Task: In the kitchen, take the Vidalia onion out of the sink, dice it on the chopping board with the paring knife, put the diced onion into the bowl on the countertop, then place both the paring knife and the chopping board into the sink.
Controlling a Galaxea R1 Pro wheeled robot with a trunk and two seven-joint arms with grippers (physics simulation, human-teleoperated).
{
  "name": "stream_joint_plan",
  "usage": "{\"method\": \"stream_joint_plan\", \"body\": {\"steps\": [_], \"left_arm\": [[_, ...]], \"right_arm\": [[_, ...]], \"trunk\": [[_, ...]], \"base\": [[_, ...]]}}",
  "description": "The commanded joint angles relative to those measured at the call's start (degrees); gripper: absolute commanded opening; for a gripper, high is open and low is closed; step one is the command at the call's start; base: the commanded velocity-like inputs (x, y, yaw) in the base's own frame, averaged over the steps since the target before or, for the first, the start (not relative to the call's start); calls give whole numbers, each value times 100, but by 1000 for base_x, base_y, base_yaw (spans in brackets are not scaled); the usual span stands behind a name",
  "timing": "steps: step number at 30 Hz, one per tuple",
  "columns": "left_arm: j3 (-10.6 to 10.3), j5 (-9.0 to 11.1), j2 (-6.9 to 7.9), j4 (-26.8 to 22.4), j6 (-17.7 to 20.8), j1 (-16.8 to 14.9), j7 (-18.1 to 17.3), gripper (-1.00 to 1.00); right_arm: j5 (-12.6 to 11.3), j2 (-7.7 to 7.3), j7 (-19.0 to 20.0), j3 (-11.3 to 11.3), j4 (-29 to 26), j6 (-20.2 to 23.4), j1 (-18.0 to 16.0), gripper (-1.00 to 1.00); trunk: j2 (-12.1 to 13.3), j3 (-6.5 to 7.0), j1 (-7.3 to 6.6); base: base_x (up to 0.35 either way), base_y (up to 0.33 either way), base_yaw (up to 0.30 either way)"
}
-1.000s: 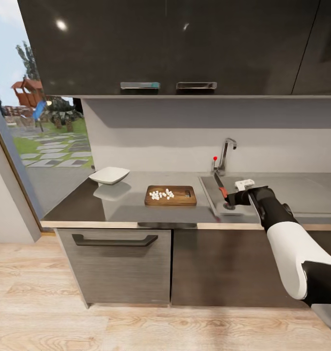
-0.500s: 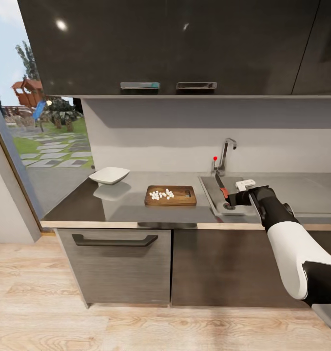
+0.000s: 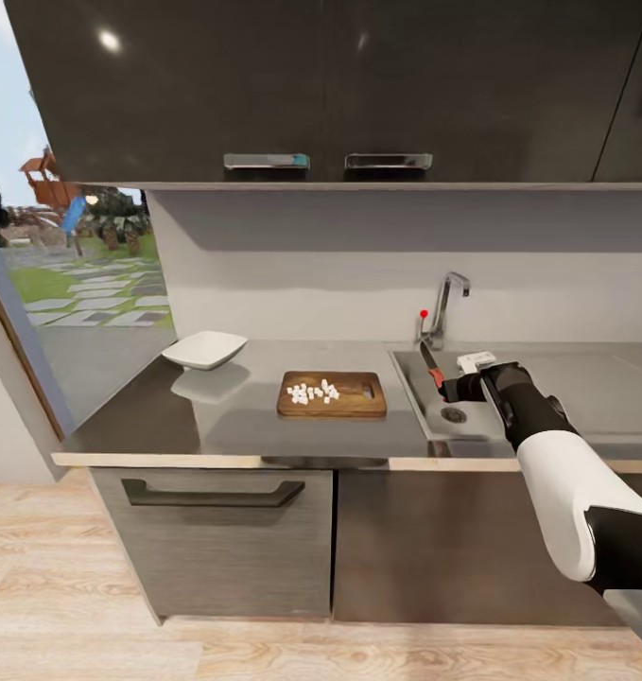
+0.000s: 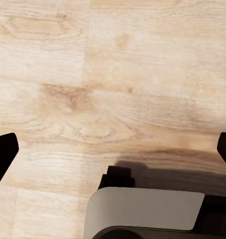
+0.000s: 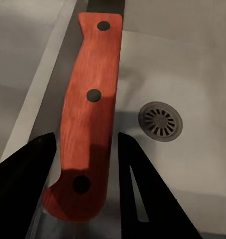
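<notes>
Dark-grey countertop (image 3: 235,416) runs the width of the kitchen, with the steel sink (image 3: 425,421) set into its right part, the round drain (image 3: 454,414) showing on the basin floor. Over that basin hangs the right gripper (image 3: 443,386), its two fingers clamped on the paring knife (image 3: 430,363) by the red handle; in the right wrist view the handle (image 5: 88,119) sits squarely between the dark fingers (image 5: 142,184), the drain (image 5: 160,121) just beside it and lower. The knife's long axis runs from the claw away toward the backsplash, blade leading, and the whole knife looks held above the basin rather than resting in it — so the coming move, as I judge it, is a short lowering and a release, straight down.

Left of the sink, well apart from the claw, lies the chopping board (image 3: 358,402) flat on the counter, long side along the front edge. The Vidalia onion (image 3: 312,391), a cluster of white cubes, is on the board; the white bowl (image 3: 205,349) farther left looks empty, so the dice are not yet moved over. The right arm is the nearer one to board and bowl.

In the left wrist view the left gripper's (image 4: 113,149) fingertips stand wide apart over pale wood floor (image 4: 113,74) — holding nothing.
</notes>
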Motion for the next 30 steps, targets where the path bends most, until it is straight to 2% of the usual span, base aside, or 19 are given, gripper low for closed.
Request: {"method": "stream_joint_plan", "body": {"steps": [1,19,30], "left_arm": [[-4,39,-1,25,-42,-11,-6,100],[-4,41,-1,25,-42,-11,-6,100],[-4,41,7,25,-42,-11,-6,100]], "right_arm": [[60,3,45,-23,0,15,-3,-100],[60,-9,-128,-17,549,4,-3,-100],[60,3,-151,-16,693,-11,-3,-100]], "trunk": [[-3,-6,1],[-3,-6,1],[-3,-6,1]], "base": [[52,0,0],[5,0,0],[0,0,0]]}}
